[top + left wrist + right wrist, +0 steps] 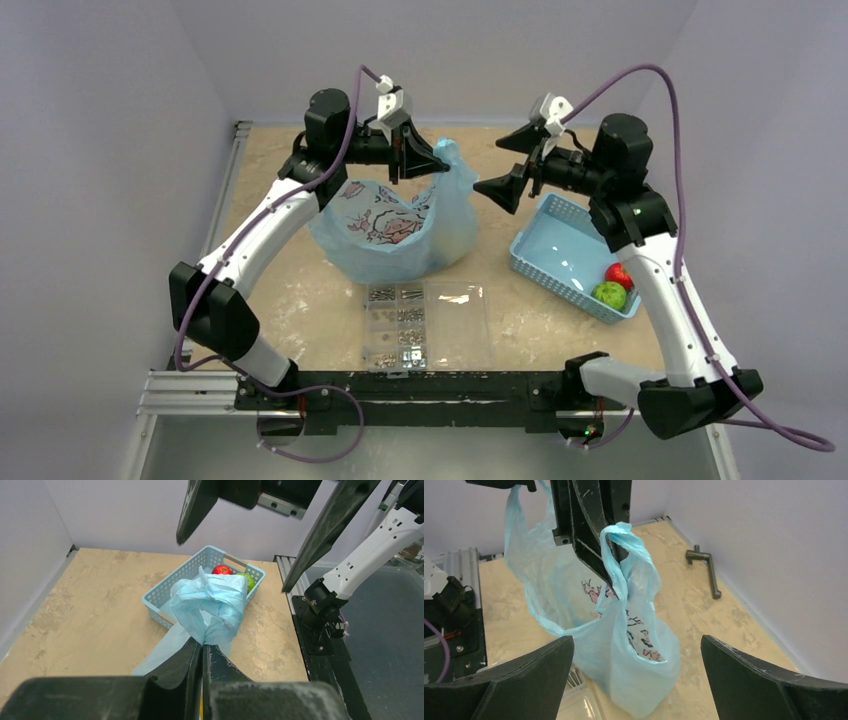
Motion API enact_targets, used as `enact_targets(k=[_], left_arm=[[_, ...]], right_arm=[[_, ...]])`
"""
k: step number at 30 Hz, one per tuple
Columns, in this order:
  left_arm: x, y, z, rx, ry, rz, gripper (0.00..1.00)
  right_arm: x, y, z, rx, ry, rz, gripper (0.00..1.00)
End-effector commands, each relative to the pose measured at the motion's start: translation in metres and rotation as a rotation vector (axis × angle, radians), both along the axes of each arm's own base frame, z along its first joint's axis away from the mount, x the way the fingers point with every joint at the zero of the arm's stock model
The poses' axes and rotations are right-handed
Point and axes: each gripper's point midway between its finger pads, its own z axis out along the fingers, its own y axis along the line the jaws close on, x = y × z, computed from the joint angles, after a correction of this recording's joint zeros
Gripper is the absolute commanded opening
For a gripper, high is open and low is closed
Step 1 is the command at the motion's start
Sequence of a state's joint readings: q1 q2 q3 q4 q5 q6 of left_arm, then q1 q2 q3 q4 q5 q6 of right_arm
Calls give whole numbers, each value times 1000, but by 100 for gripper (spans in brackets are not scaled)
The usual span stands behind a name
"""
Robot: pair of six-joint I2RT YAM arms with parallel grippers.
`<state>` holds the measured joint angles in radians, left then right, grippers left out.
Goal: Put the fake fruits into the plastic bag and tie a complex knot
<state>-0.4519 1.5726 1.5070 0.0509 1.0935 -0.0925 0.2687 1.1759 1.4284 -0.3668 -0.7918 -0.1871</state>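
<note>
From above, the thin light-blue plastic bag (395, 240) with its pink, white and black cartoon print sits at the middle of the beige worktop (300, 300), nearer the far edge. Its mouth gapes upward. The left gripper (418, 160) is clamped on one of the bag's handles and holds that handle up above the bag's right side. The right gripper (503, 166) hangs just right of the bag with its two fingers spread wide and nothing between them. Near the right edge of the worktop stands a rigid blue slotted basket (560, 235). In the basket's near corner lie a shiny red plastic fruit (619, 274) and a green plastic fruit (609, 295), touching each other. A clear compartment box of screws (425, 325) lies near the front edge, just in front of the bag.

The left wrist camera shows its fingers pressed together on bunched blue plastic. The crumpled handle stands up past the fingertips, and the basket with both fruits lies beyond it.

From the right wrist camera, the right fingers stand far apart at the lower corners, clear of the bag. The bag hangs from the left fingers by one handle. A dark L-shaped metal tool (705, 569) lies near the worktop's far left corner.
</note>
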Motion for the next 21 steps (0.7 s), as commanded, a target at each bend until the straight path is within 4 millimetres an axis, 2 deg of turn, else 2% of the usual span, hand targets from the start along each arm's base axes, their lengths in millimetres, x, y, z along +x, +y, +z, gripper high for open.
enact_targets(k=[1,7,9,11,12,13,14,16,19,21], left_arm=[[-4,-2,27,-44,-48,-37,0],[-3,-2,33,-43,-53,-37,0],[-6,-1,35,-40,-62,-45,0],[-7,1,37,-32,-70,-39,1],[-6,3,38,-30,-74,-30,14],[-4,5,41,-31,-85,-16,33],[-3,7,42,-27,-86,-2,46],[-3,12,44,-12,-110,14,53],[-2,15,44,27,-198,15,63],[1,16,39,62,-219,15,71]], right_arm=[[14,18,-27,13,-11,69,99],[30,55,-39,47,-57,118,98],[36,63,-49,42,-56,133,88],[41,68,-58,39,-43,148,66],[42,71,-61,36,-45,162,46],[42,73,-64,31,-50,176,37],[42,75,-65,27,-58,190,21],[41,79,-67,16,-76,221,10],[40,86,-70,-1,-97,267,2],[41,89,-71,-17,-110,285,0]])
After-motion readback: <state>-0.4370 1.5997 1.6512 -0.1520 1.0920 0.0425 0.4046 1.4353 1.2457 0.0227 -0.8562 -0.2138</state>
